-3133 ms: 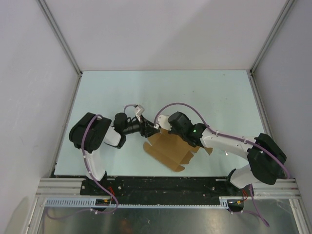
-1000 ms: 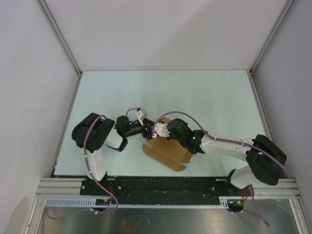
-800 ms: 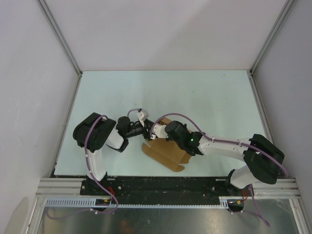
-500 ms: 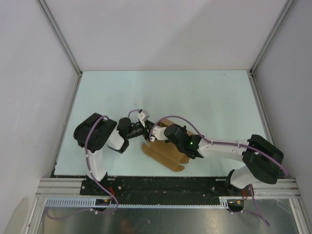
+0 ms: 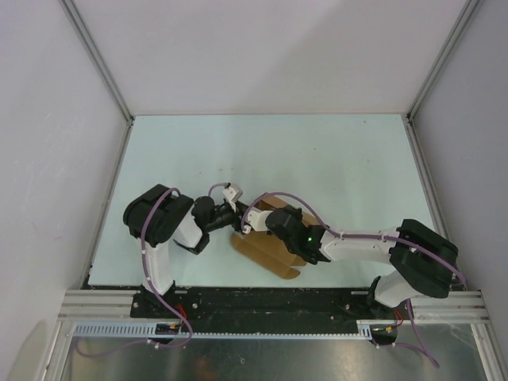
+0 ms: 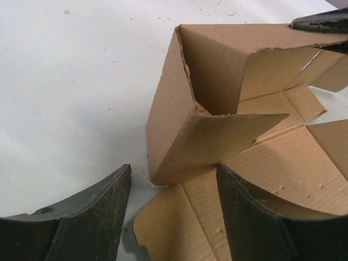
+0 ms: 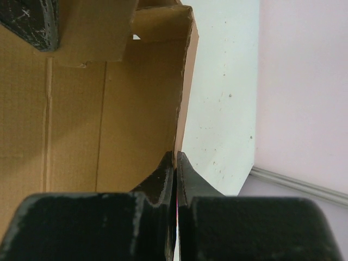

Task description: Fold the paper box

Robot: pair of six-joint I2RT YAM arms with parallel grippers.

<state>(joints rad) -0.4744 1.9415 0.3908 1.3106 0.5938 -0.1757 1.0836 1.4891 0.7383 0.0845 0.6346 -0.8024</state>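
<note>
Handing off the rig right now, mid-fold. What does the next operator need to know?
Left claw: open, the paper box's raised corner in the gap between its fingers, no grip.
Right claw: shut on the edge of an upright wall.
Box: on the table between the arms, near their bases.
Done: some walls stand up.
Left: several flaps lie flat; fold and tuck them.

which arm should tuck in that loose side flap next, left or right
Left. The left gripper is open with the box's loose flap right ahead of it. The right gripper is shut on a box wall, holding it up, so it is probably best left there.
</note>
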